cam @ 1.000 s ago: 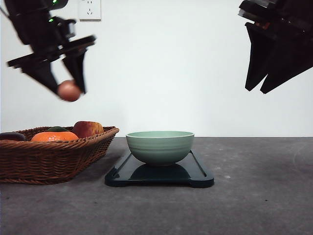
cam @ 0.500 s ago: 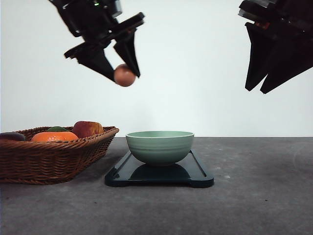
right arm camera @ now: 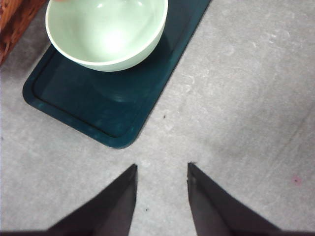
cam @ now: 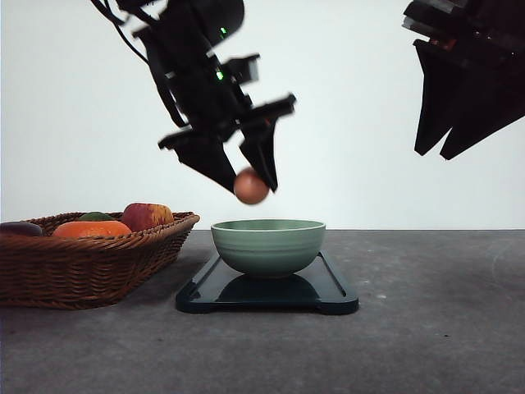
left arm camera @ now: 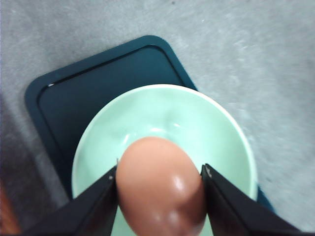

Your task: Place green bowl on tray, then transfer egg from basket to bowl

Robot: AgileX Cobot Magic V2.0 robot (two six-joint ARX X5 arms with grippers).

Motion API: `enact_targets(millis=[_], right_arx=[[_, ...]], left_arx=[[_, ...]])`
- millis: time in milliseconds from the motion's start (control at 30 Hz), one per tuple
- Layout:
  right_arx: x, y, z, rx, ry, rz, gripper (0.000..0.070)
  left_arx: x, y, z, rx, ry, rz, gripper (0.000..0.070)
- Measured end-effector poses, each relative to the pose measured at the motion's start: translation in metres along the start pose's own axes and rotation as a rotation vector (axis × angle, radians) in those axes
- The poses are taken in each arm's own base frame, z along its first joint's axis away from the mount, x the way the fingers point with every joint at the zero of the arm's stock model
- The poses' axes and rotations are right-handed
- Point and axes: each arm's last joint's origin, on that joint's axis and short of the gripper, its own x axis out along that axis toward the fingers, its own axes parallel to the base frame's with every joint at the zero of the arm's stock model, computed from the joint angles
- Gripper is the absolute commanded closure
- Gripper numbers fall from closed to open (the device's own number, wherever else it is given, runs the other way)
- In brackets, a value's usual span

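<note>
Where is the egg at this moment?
In the front view the egg is held in the left claw, just above the green bowl on the tray.

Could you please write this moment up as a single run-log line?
stage: egg transfer | left gripper: shut on egg, above green bowl | bowl: on tray | right gripper: open, raised | basket: left of tray

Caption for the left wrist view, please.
Left gripper holds a brown egg above the pale green glazed bowl on the dark navy tray.
</note>
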Motion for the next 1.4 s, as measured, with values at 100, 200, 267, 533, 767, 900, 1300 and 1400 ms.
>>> enact_targets(millis=[100, 200, 267, 533, 767, 900, 1300, 1400], right_arx=[[0.0, 0.0, -0.001, 0.001, 0.012, -0.002, 0.0502], [0.0, 0.0, -0.002, 0.002, 0.024, -0.003, 0.0502], [0.0, 0.0, -0.002, 0.002, 0.026, -0.003, 0.0502], [0.0, 0.0, -0.002, 0.002, 0.026, -0.003, 0.0502], [0.0, 0.0, -0.002, 0.002, 0.026, -0.003, 0.0502], [0.0, 0.0, -0.002, 0.002, 0.026, -0.003, 0.0502], [0.0, 0.0, -0.002, 0.002, 0.026, -0.003, 0.0502], [0.0, 0.0, -0.002, 0.002, 0.026, -0.003, 0.0502]], left_arx=[[0.017, 0.0, -0.006, 0.003, 0.027, 0.014, 0.0473], [0.03, 0.0, -0.011, 0.003, 0.05, 0.022, 0.0473], [0.036, 0.0, -0.012, 0.005, 0.04, 0.02, 0.0473], [0.05, -0.001, -0.014, 0.011, 0.019, 0.017, 0.0473], [0.062, 0.0, -0.02, 0.01, 0.045, 0.025, 0.0472], [0.063, -0.001, -0.018, 0.011, 0.019, 0.021, 0.0469], [0.063, -0.005, -0.018, 0.018, 0.021, 0.015, 0.0378], [0.063, -0.008, -0.019, 0.023, 0.023, 0.012, 0.0378]])
